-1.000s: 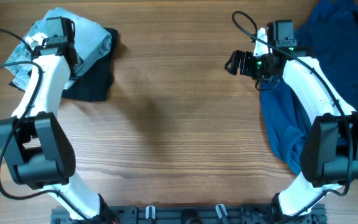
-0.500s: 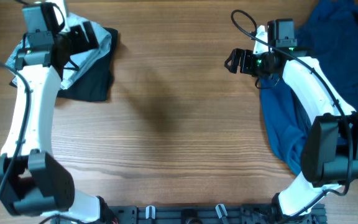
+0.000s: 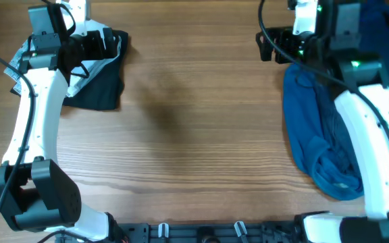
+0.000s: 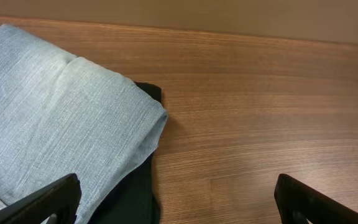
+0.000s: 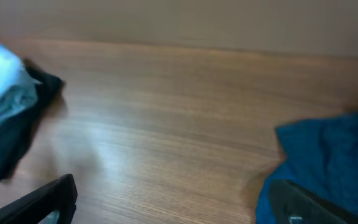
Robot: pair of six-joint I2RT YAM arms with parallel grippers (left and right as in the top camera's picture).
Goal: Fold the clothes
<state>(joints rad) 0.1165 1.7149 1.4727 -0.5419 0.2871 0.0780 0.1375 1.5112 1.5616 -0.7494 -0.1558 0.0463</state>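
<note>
Tabletop of brown wood grain fills the overhead view. In the upper left of the frame the left tool hangs above a folded stack: a light-blue cloth lying on a dark cloth. In the upper right, the right tool hangs over bare wood just left of a crumpled blue garment, which runs in a long rumpled heap down the right side.

From the left wrist, the tool's two dark fingers sit at the bottom corners, spread wide, gripping and touching nothing. The light-blue cloth has a fine woven texture and a soft rounded fold edge; the dark cloth shows under it.

The right wrist view is blurred. Its fingers are likewise far apart and empty, with the blue garment at the lower right and the stack at the left edge.
</note>
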